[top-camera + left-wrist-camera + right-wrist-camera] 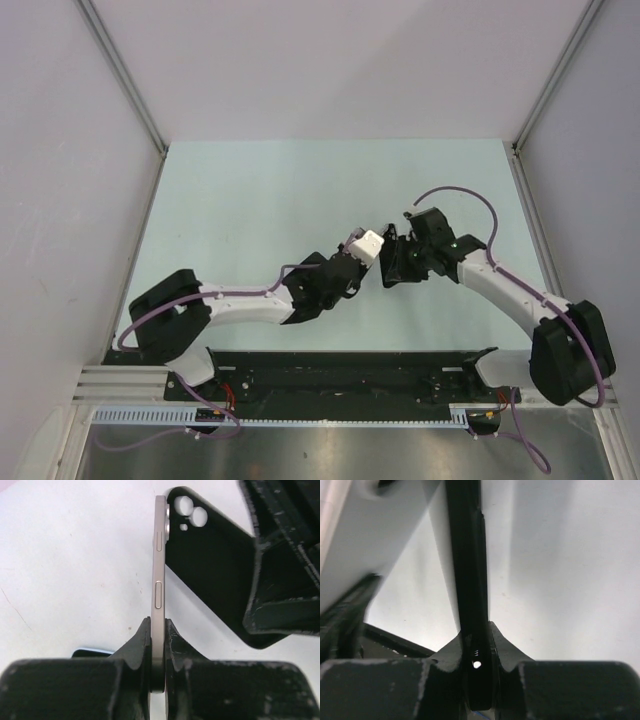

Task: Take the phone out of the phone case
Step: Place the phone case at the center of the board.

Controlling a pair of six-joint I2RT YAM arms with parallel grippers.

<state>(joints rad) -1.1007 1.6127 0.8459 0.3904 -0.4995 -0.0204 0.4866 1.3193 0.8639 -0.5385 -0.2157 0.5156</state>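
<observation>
phone (158,587): satin metal edge | phone case (212,565): matt black plastic | left pincer (158,645): scuffed black plastic | tabletop (75,565): smooth matt

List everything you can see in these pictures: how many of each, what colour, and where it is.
phone: one, silver, edge-on at mid-table, clamped at its lower end
phone case: one, black, right beside the phone, camera cutouts showing
table: one, pale blue-green, under both arms
left gripper: one, black, jaws shut on the phone
right gripper: one, black, jaws shut on the phone case
</observation>
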